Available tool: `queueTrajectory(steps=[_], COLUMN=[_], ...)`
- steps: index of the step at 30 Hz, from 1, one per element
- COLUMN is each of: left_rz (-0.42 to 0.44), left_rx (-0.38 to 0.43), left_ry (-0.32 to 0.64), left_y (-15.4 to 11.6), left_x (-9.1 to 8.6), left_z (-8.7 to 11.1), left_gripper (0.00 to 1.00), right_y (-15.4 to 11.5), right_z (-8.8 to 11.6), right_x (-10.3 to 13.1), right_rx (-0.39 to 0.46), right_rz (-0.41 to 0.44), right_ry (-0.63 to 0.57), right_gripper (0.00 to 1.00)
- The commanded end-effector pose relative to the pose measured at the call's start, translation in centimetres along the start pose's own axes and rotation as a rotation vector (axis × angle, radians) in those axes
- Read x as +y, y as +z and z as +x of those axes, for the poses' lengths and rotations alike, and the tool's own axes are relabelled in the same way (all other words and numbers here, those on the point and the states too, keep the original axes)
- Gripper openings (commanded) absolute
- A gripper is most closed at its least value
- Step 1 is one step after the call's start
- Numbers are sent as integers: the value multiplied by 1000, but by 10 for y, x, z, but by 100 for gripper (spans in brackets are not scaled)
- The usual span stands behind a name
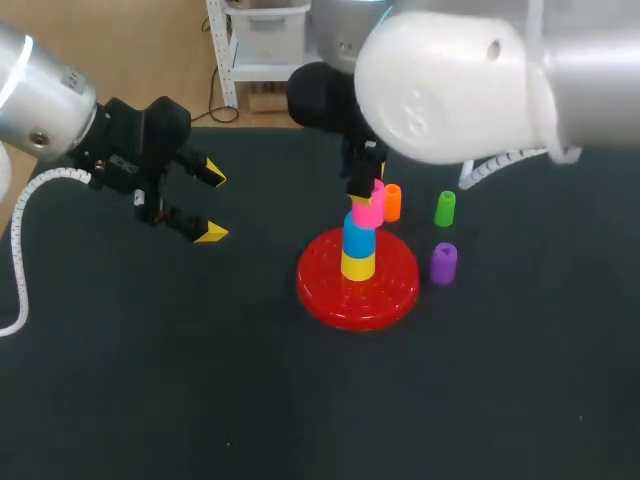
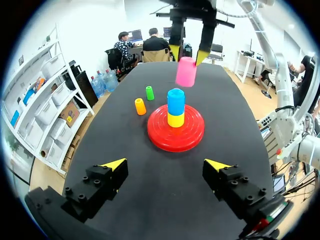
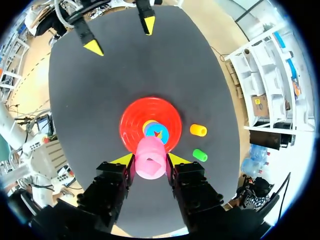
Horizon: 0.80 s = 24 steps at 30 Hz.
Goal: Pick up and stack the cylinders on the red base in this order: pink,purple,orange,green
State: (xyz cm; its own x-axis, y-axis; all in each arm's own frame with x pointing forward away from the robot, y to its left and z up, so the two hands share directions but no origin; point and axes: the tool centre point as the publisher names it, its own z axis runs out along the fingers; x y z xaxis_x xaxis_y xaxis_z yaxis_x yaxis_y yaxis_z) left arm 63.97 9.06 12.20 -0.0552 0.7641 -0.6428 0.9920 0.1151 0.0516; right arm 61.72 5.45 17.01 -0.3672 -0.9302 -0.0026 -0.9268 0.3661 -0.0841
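Observation:
My right gripper (image 1: pixel 366 192) is shut on the pink cylinder (image 1: pixel 368 206), holding it just above a stack on the red base (image 1: pixel 325 290). The stack is a yellow cylinder (image 1: pixel 358 265) with a blue one (image 1: pixel 359 235) on top. In the left wrist view the pink cylinder (image 2: pixel 186 71) hangs clear of the blue cylinder (image 2: pixel 176 100), slightly beyond it. The right wrist view shows the pink cylinder (image 3: pixel 151 159) between my fingers, over the base's (image 3: pixel 132 120) near edge. Orange (image 1: pixel 392 202), green (image 1: pixel 444 208) and purple (image 1: pixel 443 263) cylinders stand on the table right of the base. My left gripper (image 1: pixel 208 206) hovers open and empty at the left.
The black table (image 1: pixel 150 380) stretches wide in front of and left of the base. In the left wrist view, the orange (image 2: pixel 140 106) and green (image 2: pixel 149 93) cylinders stand beside the base, well ahead of my left gripper (image 2: pixel 165 165).

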Motion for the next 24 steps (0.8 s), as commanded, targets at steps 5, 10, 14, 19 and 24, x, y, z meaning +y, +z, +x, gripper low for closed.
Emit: queueTrajectory(steps=[5,10,14,19,24], left_rz=[-2,-2,-2,-2,-2], left_rx=[-1,-1,-1,-1,-1], left_ry=[1,1,1,1,1], left_y=[0,0,0,0,0], left_x=[-1,-1,-1,-1,-1], left_z=[1,1,1,1,1], left_gripper=[100,100,100,100,100], right_y=[17,19,20,23,27], right_z=[-4,-8,-12,-15,-18], right_x=[-6,-10,-15,-18,-17], right_rx=[3,-2,-9,-8,-14], right_rz=[-2,5,8,5,-7], right_ry=[12,17,20,14,8], right_gripper=[0,0,0,0,0])
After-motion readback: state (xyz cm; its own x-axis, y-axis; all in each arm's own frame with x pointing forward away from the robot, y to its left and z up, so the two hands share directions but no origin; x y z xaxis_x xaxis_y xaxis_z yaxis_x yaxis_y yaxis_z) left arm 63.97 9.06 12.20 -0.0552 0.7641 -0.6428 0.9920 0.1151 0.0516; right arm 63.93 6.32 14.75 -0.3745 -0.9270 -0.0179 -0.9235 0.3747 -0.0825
